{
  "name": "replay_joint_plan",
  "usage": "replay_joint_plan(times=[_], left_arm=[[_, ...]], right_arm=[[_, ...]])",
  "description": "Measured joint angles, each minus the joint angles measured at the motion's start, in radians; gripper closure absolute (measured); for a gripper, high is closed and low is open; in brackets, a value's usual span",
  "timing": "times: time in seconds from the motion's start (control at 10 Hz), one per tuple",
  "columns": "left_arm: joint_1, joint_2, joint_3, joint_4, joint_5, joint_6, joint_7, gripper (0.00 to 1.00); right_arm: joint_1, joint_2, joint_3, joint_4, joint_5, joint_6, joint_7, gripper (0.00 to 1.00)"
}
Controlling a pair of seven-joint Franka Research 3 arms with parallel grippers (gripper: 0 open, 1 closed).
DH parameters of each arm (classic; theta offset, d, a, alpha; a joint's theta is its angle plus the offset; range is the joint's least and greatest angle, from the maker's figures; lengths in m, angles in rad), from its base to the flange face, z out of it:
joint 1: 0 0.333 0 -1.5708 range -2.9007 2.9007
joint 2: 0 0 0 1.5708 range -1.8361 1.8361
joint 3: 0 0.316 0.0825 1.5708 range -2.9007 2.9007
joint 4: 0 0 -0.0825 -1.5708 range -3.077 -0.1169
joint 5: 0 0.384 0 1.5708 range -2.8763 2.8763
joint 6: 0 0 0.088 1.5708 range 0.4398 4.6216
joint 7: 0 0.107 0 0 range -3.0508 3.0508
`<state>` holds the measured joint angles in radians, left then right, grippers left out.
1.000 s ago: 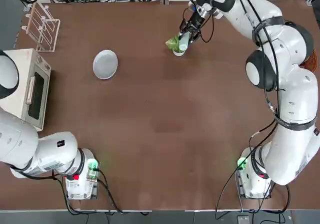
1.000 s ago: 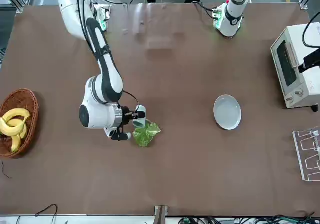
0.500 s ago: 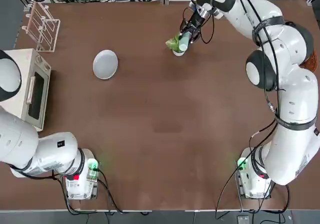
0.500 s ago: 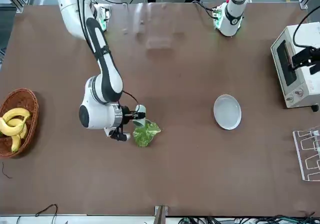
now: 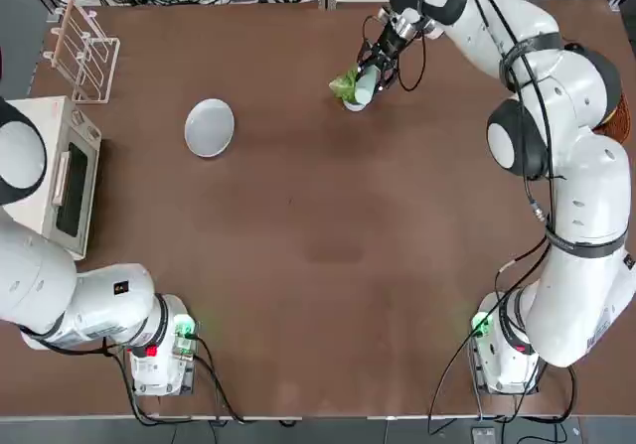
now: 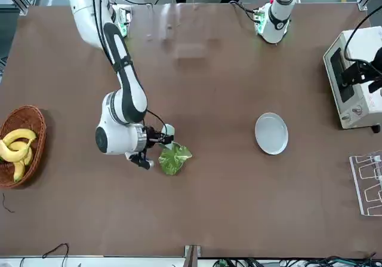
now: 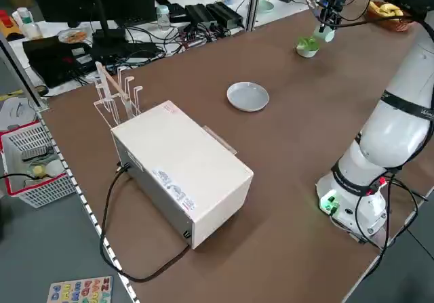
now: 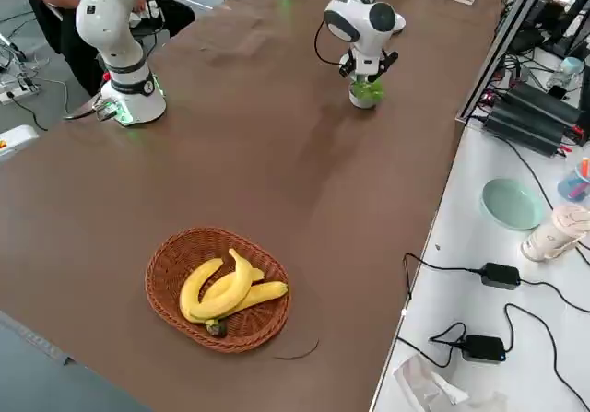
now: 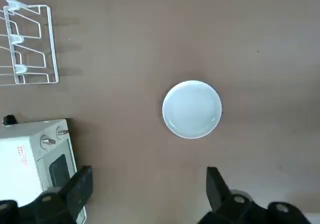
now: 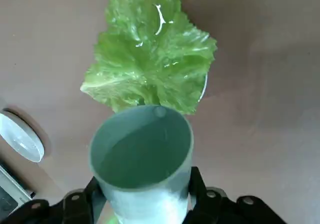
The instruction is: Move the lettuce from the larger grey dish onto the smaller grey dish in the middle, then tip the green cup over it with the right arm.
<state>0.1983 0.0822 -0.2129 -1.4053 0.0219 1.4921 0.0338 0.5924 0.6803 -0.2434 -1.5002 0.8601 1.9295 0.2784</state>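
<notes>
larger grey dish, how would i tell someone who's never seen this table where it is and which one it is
Start at the white toaster oven on the table's left edge in the top view. The larger grey dish lies just beside it on bare table. It is flat, pale and empty, unlike the smaller grey dish under the lettuce.

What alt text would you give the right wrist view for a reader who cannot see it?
The right gripper holds the green cup tipped, its open mouth facing the camera, just before the lettuce, which covers the smaller grey dish on the brown table.
</notes>
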Motion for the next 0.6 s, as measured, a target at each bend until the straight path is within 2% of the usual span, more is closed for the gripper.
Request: replay_joint_plan(times=[0.5,0.6], left_arm=[[-0.014,0.001,-0.019,0.000,0.000,0.003,0.003,0.00],[-0.014,0.002,-0.019,0.000,0.000,0.003,0.005,0.00]], right_arm=[[-0.001,0.004,0.000,0.013,0.001,-0.007,0.021,0.31],[-0.004,0.004,0.000,0.015,0.000,-0.007,-0.047,0.31]])
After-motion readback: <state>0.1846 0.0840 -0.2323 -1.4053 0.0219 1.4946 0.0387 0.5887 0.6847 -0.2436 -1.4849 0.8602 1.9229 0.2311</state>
